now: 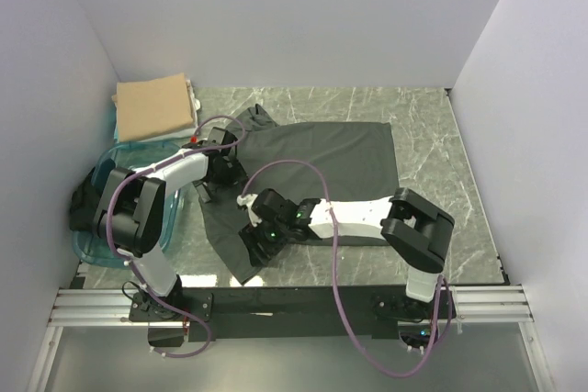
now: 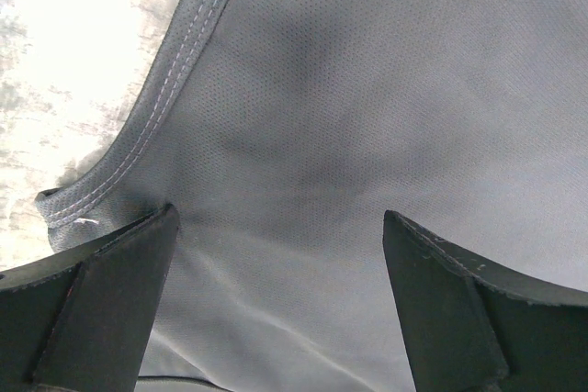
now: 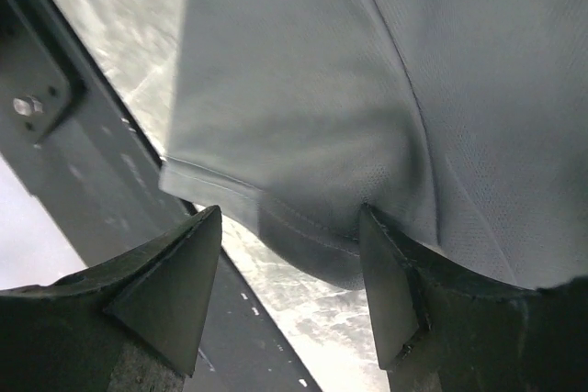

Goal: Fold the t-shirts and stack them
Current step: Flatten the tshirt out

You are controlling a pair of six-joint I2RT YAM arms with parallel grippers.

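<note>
– Cloth first: how will it handle?
– Light and limp, I'd judge. The grey t-shirt (image 1: 331,153) lies flat on the table (image 1: 432,135); take its stitched hem (image 3: 276,219). Left gripper (image 2: 280,227) gapes over its left edge, and right gripper (image 3: 289,218) is open at the near hem.
– Anything in the way?
– Tub (image 1: 87,245) and tan t-shirt (image 1: 154,107) sit leftward; the right arm (image 1: 358,213) crosses the cloth.
</note>
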